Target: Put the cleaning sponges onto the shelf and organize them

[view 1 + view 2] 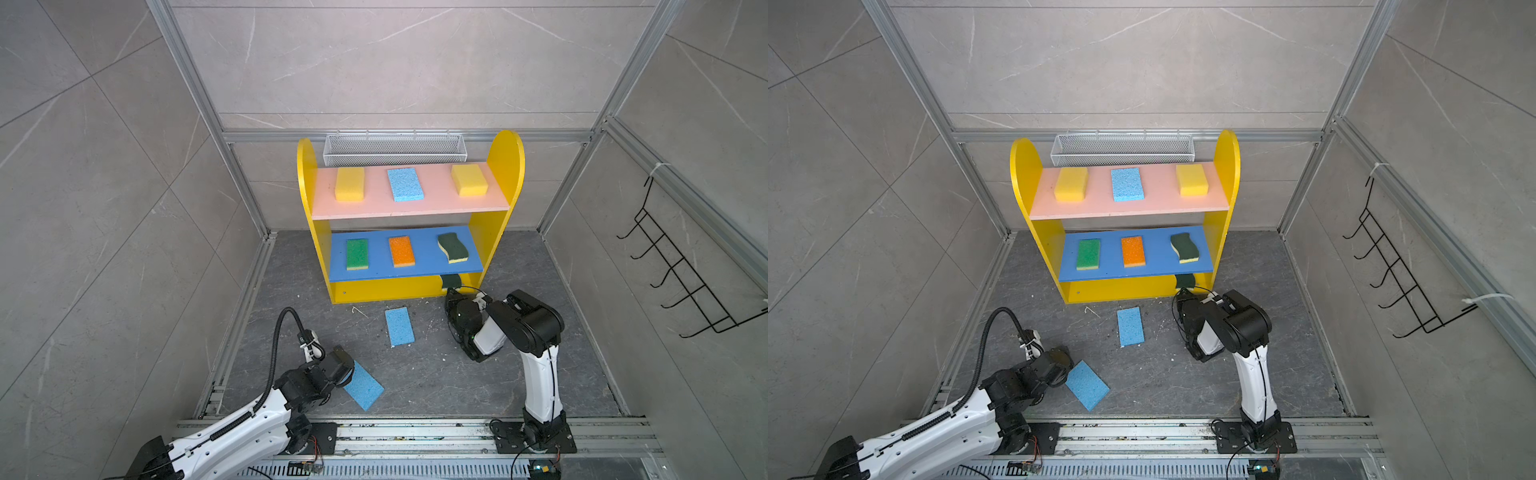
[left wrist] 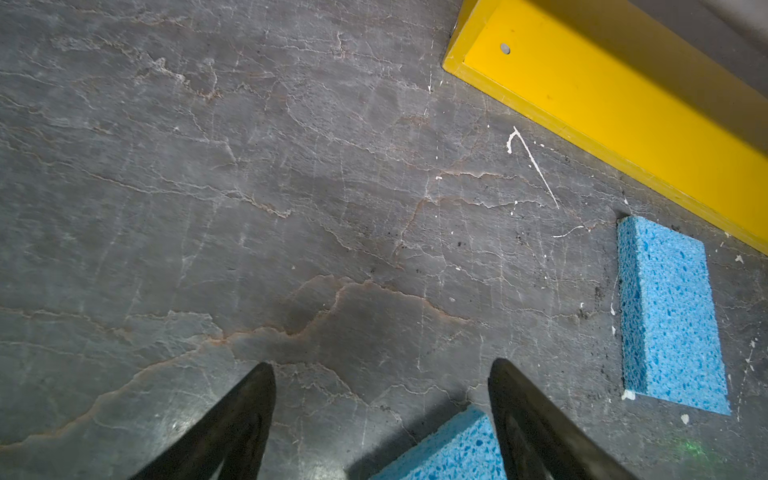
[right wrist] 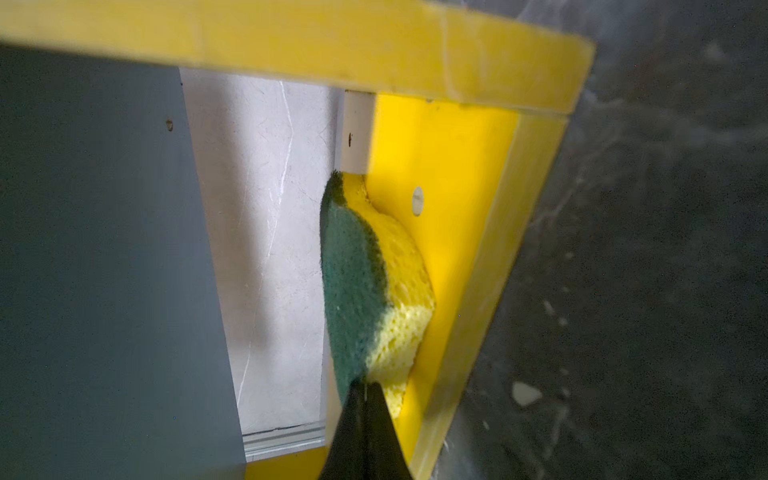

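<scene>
Left pincer [image 2: 380, 365] hangs released over a corner of one light blue sponge [image 1: 365, 388]; a second blue sponge [image 1: 400, 326] lies near on the counter [image 1: 436, 374]. Right pincer [image 3: 365, 388], clenched, touches a wavy green sponge [image 3: 357, 282] on the shelf [image 1: 505, 158] bottom. Above sit six: two yellow sponges [image 1: 349, 184], third blue sponge [image 1: 405, 184], bright green sponge [image 1: 357, 254], orange sponge [image 1: 402, 251], another wavy sponge [image 1: 453, 247].

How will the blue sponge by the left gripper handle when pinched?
Likely light and squashy: the blue sponge shows open-pored foam. Thin, so it probably bends if held by one end. Lies flat on the floor, so shouldn't roll, may slide.
</scene>
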### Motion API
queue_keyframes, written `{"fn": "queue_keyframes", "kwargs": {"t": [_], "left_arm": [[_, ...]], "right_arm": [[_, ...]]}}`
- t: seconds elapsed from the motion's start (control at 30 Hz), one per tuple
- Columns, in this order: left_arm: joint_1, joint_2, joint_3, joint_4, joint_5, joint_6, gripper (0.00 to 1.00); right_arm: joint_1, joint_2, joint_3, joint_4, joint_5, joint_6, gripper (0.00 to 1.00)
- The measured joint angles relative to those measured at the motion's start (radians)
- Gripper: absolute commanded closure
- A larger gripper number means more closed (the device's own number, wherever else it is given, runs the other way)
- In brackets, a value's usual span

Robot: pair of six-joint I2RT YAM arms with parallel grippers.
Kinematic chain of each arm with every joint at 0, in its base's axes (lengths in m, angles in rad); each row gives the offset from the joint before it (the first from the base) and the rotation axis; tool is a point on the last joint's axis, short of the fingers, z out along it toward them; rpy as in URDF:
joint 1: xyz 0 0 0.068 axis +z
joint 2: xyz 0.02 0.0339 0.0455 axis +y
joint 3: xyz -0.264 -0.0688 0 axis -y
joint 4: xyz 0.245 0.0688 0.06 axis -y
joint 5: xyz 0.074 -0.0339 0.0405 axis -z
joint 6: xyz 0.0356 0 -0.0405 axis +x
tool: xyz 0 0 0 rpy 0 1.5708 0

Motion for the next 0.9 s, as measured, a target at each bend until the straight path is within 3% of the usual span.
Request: {"fn": "queue_keyframes", "kwargs": {"t": [0.6,0.9], "left_arm": [[0.000,0.020,0.000,0.013,0.001,0.000,0.17],[0.000,0.021,0.004,0.003,0.000,0.000,0.17]], "right_arm": [[0.002,0.024,0.026,0.016,0.010,0.019,1.00],[0.004,-0.073,-0.068,-0.070,-0.018,0.007,1.00]]}}
